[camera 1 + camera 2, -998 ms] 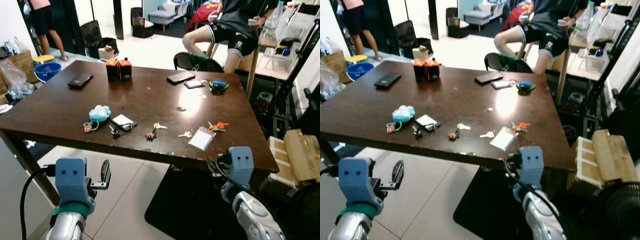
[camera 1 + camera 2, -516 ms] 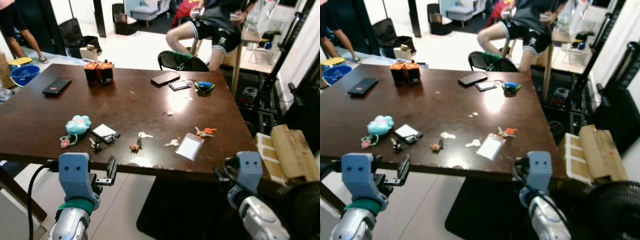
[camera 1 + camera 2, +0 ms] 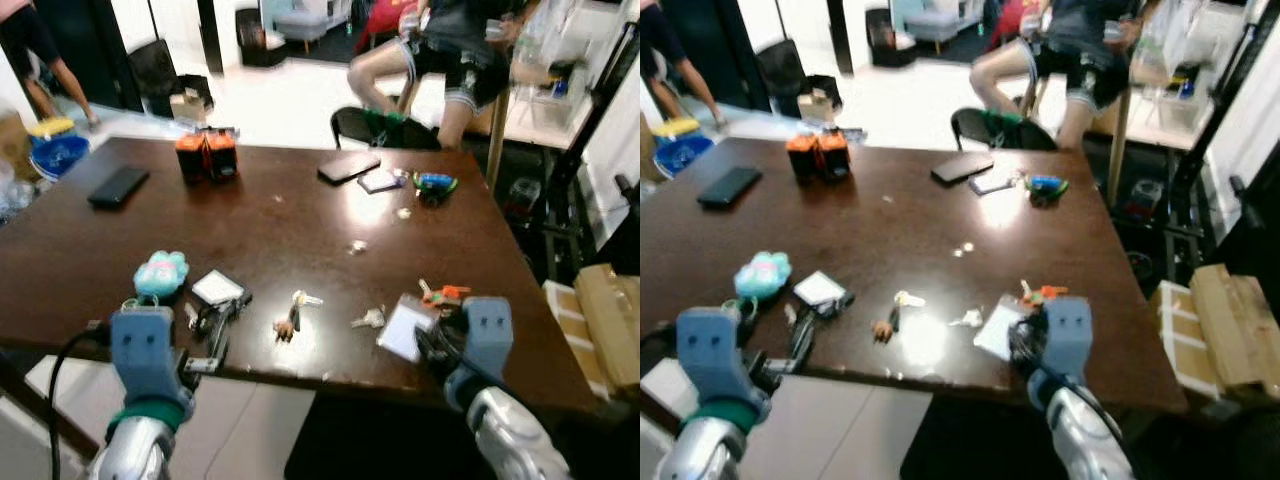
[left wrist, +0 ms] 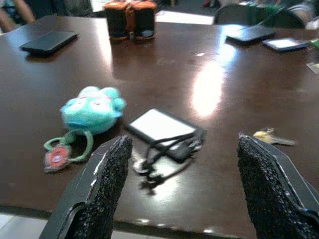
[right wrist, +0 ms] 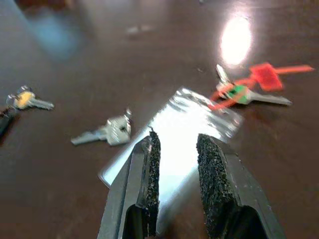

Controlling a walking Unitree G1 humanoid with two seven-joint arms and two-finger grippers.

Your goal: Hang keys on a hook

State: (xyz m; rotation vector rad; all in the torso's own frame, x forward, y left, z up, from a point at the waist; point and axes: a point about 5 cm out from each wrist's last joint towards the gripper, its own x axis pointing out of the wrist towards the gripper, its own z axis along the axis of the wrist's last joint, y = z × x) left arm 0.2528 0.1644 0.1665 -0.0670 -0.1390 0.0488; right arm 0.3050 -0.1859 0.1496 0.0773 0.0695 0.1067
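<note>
So far nothing is hung: the keys (image 3: 438, 294) with red and green tags lie on the table (image 3: 300, 200) near its right front edge, beside a clear badge sleeve (image 5: 169, 134). No hook is visible. Right gripper (image 5: 175, 149), fingers narrowly parted and empty, hovers near them; left gripper (image 4: 184, 174) gapes wide.

On the dark wooden surface (image 3: 280, 200), a small silver key (image 3: 369, 319) lies at nine o'clock of a clear plastic sleeve (image 3: 405, 330), with red-tagged keys (image 3: 440, 294) at one o'clock.
</note>
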